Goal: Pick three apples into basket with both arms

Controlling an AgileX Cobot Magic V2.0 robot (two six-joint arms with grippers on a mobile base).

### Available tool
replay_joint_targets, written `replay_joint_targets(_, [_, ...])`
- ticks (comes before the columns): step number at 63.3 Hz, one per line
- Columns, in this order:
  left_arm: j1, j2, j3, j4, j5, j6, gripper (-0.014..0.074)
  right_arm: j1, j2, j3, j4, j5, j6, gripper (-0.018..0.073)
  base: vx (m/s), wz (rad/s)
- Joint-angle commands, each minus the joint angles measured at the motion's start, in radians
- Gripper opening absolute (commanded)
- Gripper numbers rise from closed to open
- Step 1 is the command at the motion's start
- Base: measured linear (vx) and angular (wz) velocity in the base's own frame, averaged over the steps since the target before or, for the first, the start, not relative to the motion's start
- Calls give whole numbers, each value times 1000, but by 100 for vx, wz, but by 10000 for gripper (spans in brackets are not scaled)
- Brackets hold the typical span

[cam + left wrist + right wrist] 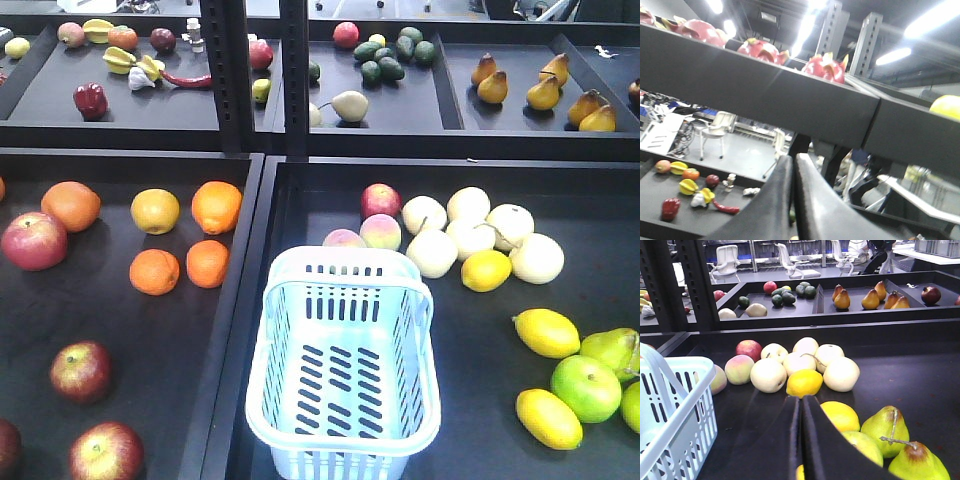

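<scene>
Over on the left tray we count three whole apples [80, 371], dark red: one up beside five oranges [155, 271] and two lower down, plus a sliver of a fourth at the frame edge. Centre now: one basket [343, 443], pale blue, standing empty at the left end of the right tray, well apart from the apples across the divider. Further right we count six pale round fruits [432, 253] and three lemons [546, 332]. In its wrist view, the left gripper [793, 160] has both fingers pressed together on nothing, tilted up toward a dark shelf. The right gripper [801, 400] is likewise squeezed closed and empty, pointing at a lemon, with the basket on its left.
</scene>
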Motion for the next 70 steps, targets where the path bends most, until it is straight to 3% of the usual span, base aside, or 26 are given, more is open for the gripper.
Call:
replay_joint_targets(1, [-6,17,-34,-32,-72,-12,-6,-1,-12,14,-8,-73,-6,-5,0,0])
replay_joint_targets(13, [-7,48,-57,-32,-21,-9,-6,-1,-12,14,-8,-73,-6,-5,0,0])
replay_joint_targets(23, [-7,141,-152,-33,142,2,-6,-1,-12,14,-8,-73,-6,-5,0,0])
replay_joint_targets(33, [-23,248,-257,-86,243,132,-6,-1,-12,14,-8,-73,-6,-5,0,0])
replay_joint_targets(41, [-49,334,-336,-232,323,316,-6,-1,-12,14,-8,-73,-6,-5,0,0])
replay_joint_targets(58, [-78,583,-479,-648,598,754,-6,-1,-12,14,-8,-73,-6,-5,0,0])
replay_joint_targets(67, [-78,690,-524,-818,706,901,28,-1,-12,14,-8,-73,-6,-5,0,0])
replay_joint_targets(70, [-78,742,-550,-864,749,934,102,-1,-12,14,-8,-73,-6,-5,0,0])
